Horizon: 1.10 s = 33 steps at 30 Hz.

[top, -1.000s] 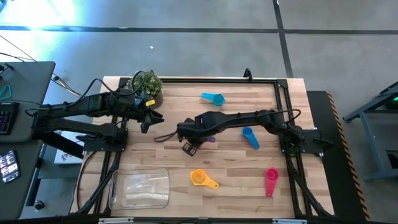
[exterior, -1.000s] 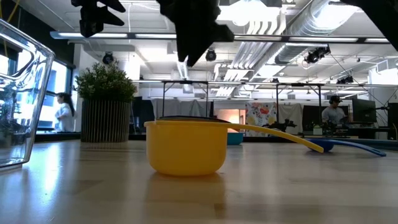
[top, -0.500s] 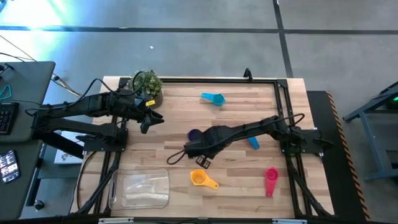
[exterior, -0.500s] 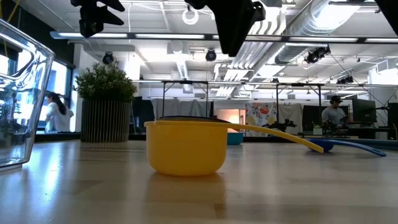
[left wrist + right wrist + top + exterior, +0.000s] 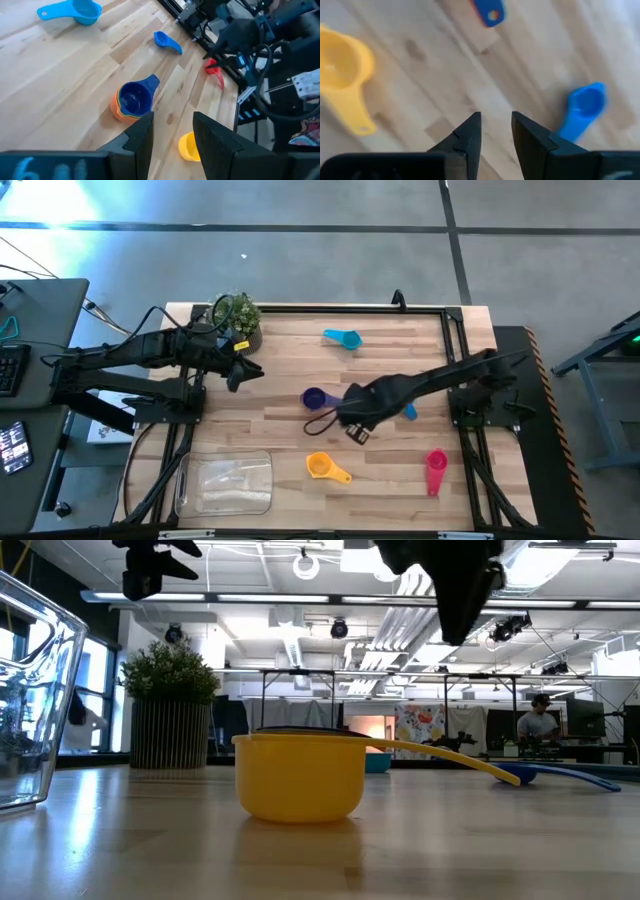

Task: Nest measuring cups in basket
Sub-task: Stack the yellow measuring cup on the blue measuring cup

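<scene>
My right tool (image 5: 352,427) hangs over mid-table (image 5: 280,360), fingers slightly apart, empty. My left tool (image 5: 243,372) waits near the plant (image 5: 236,311), also parted. The cup stack (image 5: 314,398), dark blue on top, sits mid-table; the yellow cup (image 5: 321,467) lies just right of the empty basket (image 5: 224,483).

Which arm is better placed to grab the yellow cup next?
Right. Its tool is open, raised and off to one side of the yellow cup, which shows in its wrist view. The left tool sits farther off, near the plant.
</scene>
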Available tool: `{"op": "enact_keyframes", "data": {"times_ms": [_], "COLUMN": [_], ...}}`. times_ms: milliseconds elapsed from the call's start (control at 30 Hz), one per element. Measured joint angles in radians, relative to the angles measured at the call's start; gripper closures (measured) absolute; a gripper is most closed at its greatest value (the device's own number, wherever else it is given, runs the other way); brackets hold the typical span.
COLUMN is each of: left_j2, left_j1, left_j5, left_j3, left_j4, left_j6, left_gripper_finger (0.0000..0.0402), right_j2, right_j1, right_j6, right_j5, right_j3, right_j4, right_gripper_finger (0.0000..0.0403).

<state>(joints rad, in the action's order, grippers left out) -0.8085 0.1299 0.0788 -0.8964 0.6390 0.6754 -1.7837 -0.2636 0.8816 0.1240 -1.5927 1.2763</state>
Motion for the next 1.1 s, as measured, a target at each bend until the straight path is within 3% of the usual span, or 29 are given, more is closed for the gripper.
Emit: {"op": "enact_keyframes", "data": {"times_ms": [167,333,700,1100], "left_j2": [0.000,0.000,0.000,-0.011], "left_j1": [0.000,0.000,0.000,0.000], "left_j5": [-0.010,-0.014,-0.017,-0.064], "left_j3": [0.000,0.000,0.000,0.000], "left_j4": [0.000,0.000,-0.001,-0.003], "left_j6": [0.065,0.129,0.186,0.187], "left_gripper_finger": [0.0273,0.0273,0.0273,0.0273], "right_j2": [0.127,0.168,0.140,0.128], "right_j1": [-0.013,-0.025,-0.040,-0.038], "right_j6": [0.044,0.051,-0.051,-0.157], "right_j5": [-0.060,-0.080,-0.080,-0.075], "right_j3": [0.196,0.305,0.318,0.316], "right_j4": [-0.269,-0.485,-0.711,-0.909], "right_gripper_finger": [0.0304,0.0303,0.0262,0.0263]}}
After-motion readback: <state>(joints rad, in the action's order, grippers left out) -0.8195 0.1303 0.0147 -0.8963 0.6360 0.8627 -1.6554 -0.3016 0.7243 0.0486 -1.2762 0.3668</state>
